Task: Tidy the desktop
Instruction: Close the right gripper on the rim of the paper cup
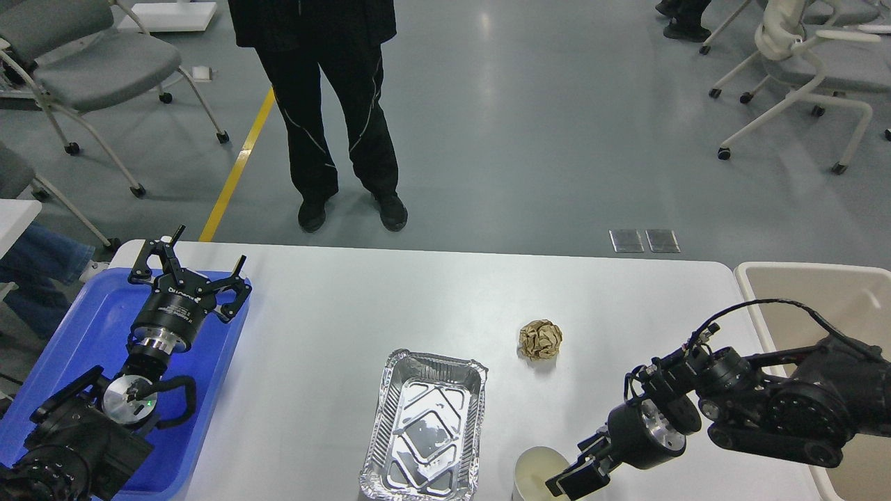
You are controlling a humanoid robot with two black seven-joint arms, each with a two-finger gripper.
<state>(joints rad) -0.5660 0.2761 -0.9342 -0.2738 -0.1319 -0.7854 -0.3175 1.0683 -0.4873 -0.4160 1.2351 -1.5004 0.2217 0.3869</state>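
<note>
Closest in, a pale paper cup (539,473) sits at the desktop's (334,306) near edge, with the right gripper (581,476) touching its rim; can't tell if those fingers are apart. Foil tray (424,424) just left of it, crumpled paper ball (541,339) further back. Left gripper (202,264) hangs over the blue tray (83,327), fingers spread wide. Beige bin (821,292) on the right.

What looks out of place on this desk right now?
A crumpled brown paper ball lies loose on the white desktop, apart from the foil tray; it looks like litter. A pale cup stands at the near edge, cut off by the frame, next to the right gripper. Nothing looks spilled.
</note>
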